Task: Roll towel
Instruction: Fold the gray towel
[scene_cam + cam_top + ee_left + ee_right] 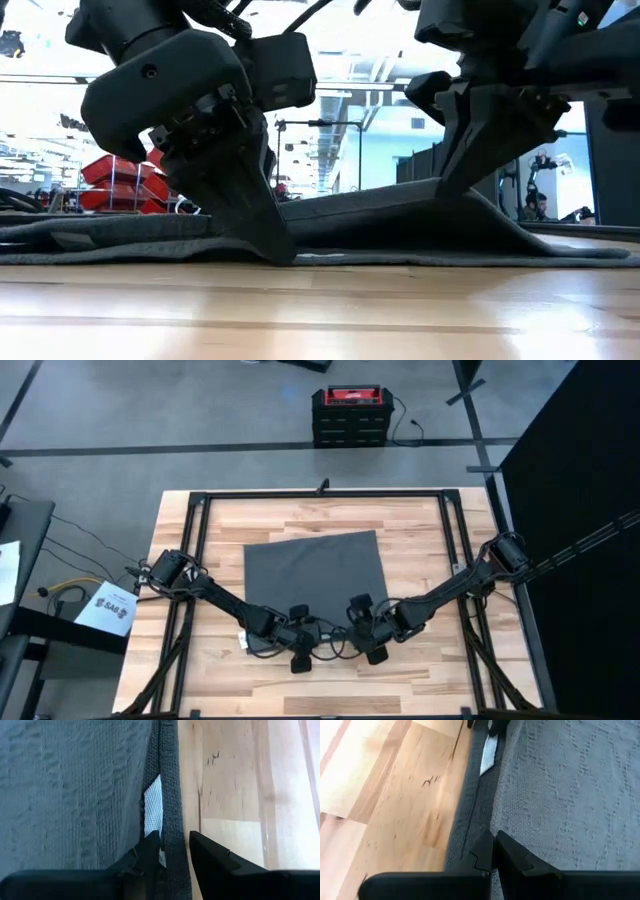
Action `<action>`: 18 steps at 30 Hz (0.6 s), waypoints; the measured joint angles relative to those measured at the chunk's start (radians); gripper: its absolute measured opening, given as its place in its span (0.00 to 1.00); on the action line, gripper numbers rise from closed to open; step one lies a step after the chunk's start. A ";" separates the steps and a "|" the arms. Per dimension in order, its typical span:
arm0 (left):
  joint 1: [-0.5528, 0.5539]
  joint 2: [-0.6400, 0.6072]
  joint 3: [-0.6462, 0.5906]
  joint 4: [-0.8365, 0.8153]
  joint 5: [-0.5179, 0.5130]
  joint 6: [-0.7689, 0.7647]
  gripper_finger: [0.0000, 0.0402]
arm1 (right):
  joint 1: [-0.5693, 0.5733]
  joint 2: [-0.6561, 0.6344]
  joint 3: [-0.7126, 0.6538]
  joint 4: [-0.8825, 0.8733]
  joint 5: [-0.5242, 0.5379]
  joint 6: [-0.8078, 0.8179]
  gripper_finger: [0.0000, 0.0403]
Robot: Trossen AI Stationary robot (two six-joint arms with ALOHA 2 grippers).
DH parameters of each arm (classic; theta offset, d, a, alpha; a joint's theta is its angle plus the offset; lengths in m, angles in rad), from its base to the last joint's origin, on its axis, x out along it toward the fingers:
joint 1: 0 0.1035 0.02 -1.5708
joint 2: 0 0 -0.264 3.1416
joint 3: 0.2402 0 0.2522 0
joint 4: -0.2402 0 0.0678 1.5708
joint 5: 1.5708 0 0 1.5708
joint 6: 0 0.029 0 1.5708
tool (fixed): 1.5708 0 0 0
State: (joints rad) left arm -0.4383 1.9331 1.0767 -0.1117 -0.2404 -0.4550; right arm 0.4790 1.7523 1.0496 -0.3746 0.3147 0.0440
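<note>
The dark grey towel [315, 582] lies spread flat on the middle of the wooden table [420, 560]. Its small white tag [154, 812] sits at the near hem. Both grippers are at that near edge. My left gripper [300, 645] is toward the towel's near left corner, its fingers on either side of the hem next to the tag. My right gripper [368, 638] is toward the near right corner, shut on the edge. In the low view the cloth rises in a low tent [400, 205] up to the right gripper. Under the left gripper [268, 240] it stays on the table. My left gripper has its two fingers open on either side of the towel's near hem [175, 827], right beside the white tag. The fingers slant down from the near side, and their tips reach the table. The hem lies flat between them, and the rest of the cloth lies flat. My right gripper pinches a fold of the near edge [487, 827] between its shut fingers, coming from above and the near side. The edge is raised slightly off the table [470, 200]. The cloth slopes down from it to the flat part.
Black frame rails [200, 560] run around the tabletop. A strip of bare wood [330, 685] lies between the towel and the near edge. A red and black box [348, 415] stands on the floor beyond the far edge. A paper label [110, 608] hangs off the left side.
</note>
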 joint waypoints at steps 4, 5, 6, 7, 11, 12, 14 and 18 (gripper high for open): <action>-0.007 -0.010 0.000 -0.034 0.000 -0.023 0.24 | 0.005 0.000 0.000 -0.034 -0.016 0.034 0.00; -0.008 -0.010 0.000 -0.036 0.000 -0.027 0.24 | 0.005 0.000 0.000 -0.037 -0.017 0.036 0.00; -0.009 -0.010 0.000 -0.036 0.000 -0.028 0.24 | 0.005 0.000 0.000 -0.035 -0.018 0.038 0.00; -0.009 -0.010 0.000 -0.036 0.000 -0.029 0.24 | 0.005 0.000 0.000 -0.032 -0.019 0.038 0.00; -0.009 -0.010 0.000 -0.035 0.000 -0.029 0.24 | 0.005 0.000 0.000 -0.012 -0.036 0.043 0.00; -0.009 -0.010 -0.001 -0.035 0.000 -0.029 0.24 | 0.005 0.000 0.000 -0.006 -0.048 0.043 0.00; -0.009 -0.010 -0.001 -0.035 0.000 -0.029 0.24 | 0.006 0.000 0.000 -0.001 -0.066 0.046 0.00; -0.009 -0.010 -0.001 -0.035 0.000 -0.029 0.24 | 0.006 0.000 0.000 0.001 -0.068 0.062 0.02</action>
State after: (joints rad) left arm -0.4477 1.9228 1.0760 -0.1463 -0.2405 -0.4839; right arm 0.4847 1.7527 1.0496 -0.3732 0.2462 0.1061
